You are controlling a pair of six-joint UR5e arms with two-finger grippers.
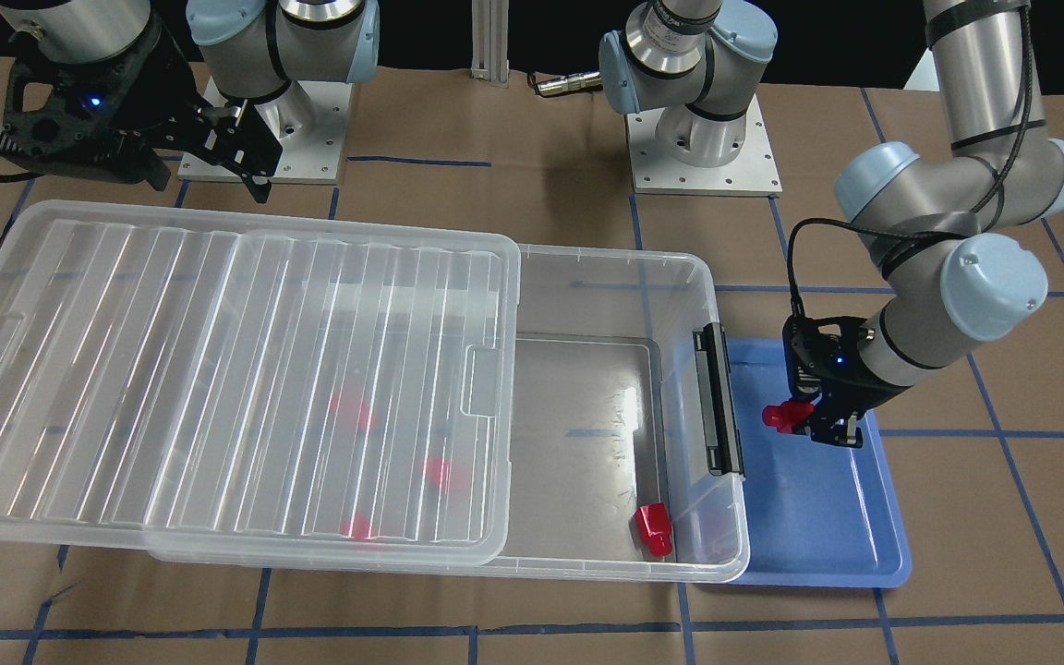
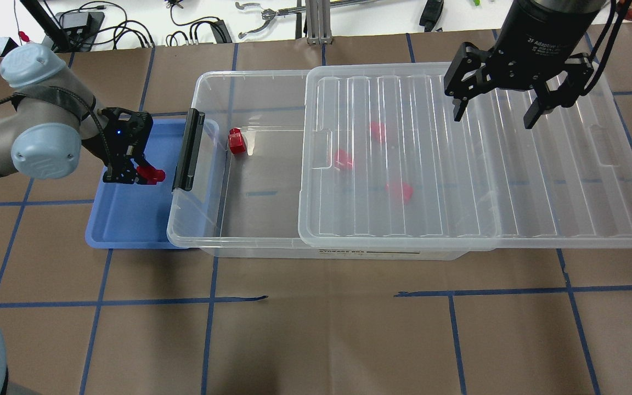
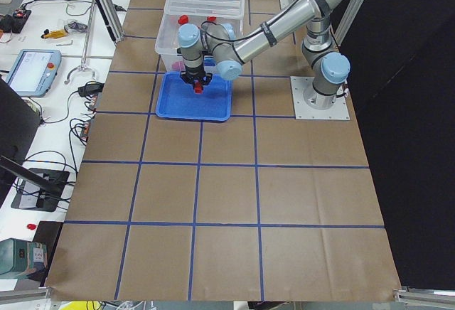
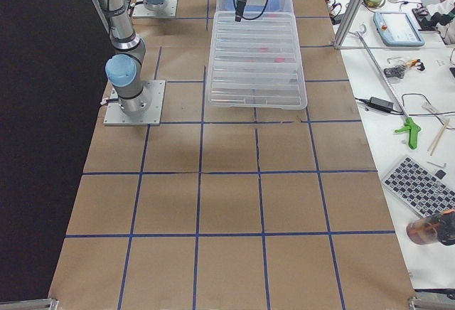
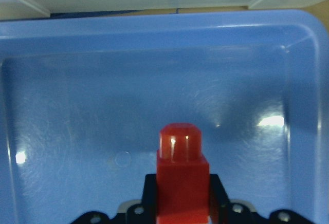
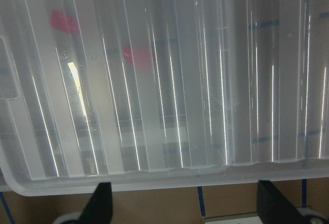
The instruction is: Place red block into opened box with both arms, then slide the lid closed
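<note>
My left gripper (image 2: pixel 148 174) is shut on a red block (image 1: pixel 783 417), held just above the blue tray (image 1: pixel 818 517); the left wrist view shows the block (image 5: pixel 182 175) between the fingers over the tray floor. The clear box (image 2: pixel 250 219) lies beside the tray, its black bar (image 2: pixel 188 149) at the tray end. Another red block (image 2: pixel 236 141) rests in its open part, and three more show blurred beneath the lid (image 2: pixel 541 181). The ridged lid covers the box's far part and overhangs it. My right gripper (image 2: pixel 494 112) hangs open above the lid's far edge.
The blue tray (image 2: pixel 124 225) sits against the box's short end on the robot's left. Brown paper with blue tape lines covers the table. The two arm bases (image 1: pixel 703 139) stand behind the box. A bench with tools and cables (image 4: pixel 398 104) runs along one side of the table.
</note>
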